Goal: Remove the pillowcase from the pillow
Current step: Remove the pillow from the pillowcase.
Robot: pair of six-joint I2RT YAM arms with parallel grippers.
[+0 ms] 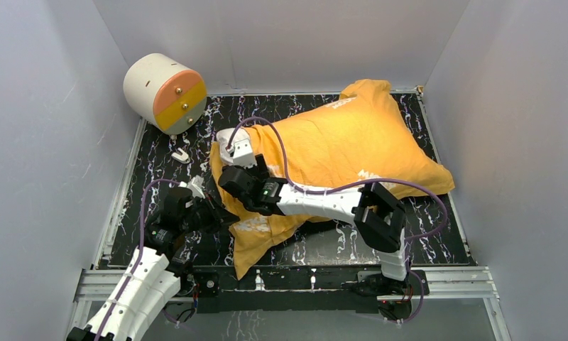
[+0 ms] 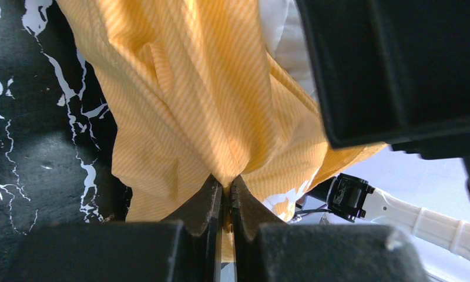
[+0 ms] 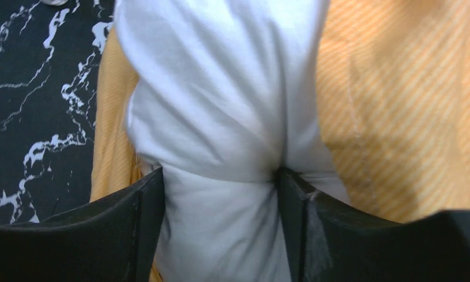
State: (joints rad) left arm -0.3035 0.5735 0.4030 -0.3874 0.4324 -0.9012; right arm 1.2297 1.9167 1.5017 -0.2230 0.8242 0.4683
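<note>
left jaws together, clamped on a fold of the pillowcase [image 2: 180,106]: orange-yellow fabric pinched right at the fingertips [image 2: 206,202] and fanning out above them. right jaws wide apart and just starting to close on the pillow [image 3: 221,88]: a bunched white corner sits between both fingers, not pinched yet. top view: pillowcase mostly on the pillow, orange-yellow face up, lying diagonally across the black marbled tabletop [image 1: 437,234] from far right toward near left, with faint white lettering by its far corner. white pillow pokes out at the case's left end, just beside the right wrist. loose case edge trails toward the near edge of the tabletop. left arm [image 1: 135,284] sits low at the left side of it. right arm [image 1: 324,202] reaches across the case's near side from its base at right. cream cylinder [image 1: 164,92] with orange-yellow end at the far left corner, apart from the pillow. small white object [image 1: 180,154] on the tabletop between cylinder and pillow, can't tell what it is.
</note>
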